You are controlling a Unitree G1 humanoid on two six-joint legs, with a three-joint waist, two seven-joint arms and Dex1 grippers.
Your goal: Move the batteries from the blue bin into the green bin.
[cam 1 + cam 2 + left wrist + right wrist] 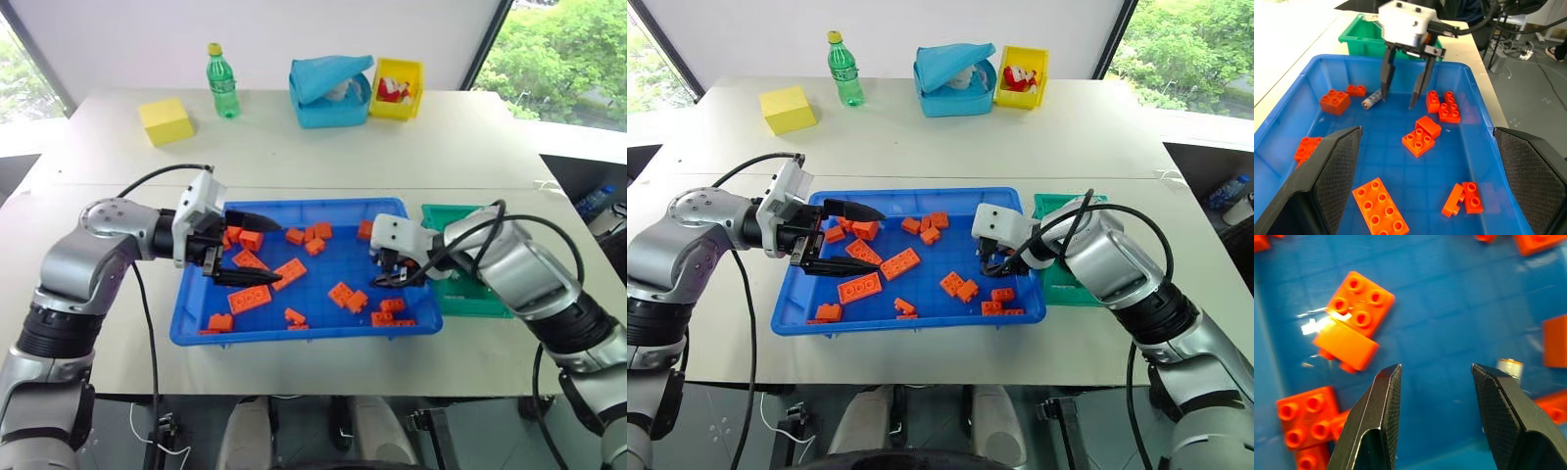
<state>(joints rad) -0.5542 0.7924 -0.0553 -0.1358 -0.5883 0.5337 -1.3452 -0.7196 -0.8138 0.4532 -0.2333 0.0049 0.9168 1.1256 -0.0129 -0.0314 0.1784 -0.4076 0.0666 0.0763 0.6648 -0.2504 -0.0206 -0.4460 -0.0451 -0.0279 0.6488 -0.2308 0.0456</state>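
The blue bin [294,336] lies in front of me with orange bricks [249,298] scattered in it. One battery [1373,101] lies on the bin's floor near its right end. My right gripper [387,279] points down over that end, open with nothing between its fingers. The battery [1511,368] rests just outside one finger, partly hidden behind it. My left gripper [269,250] hovers over the left part of the bin, open wide and empty. The green bin [470,294] stands against the blue bin's right side, partly behind my right arm.
Farther back on the table stand a yellow block [165,120], a green bottle [222,81], a light-blue lidded box [330,90] and a yellow bin [397,88]. The table's front edge runs just below the blue bin.
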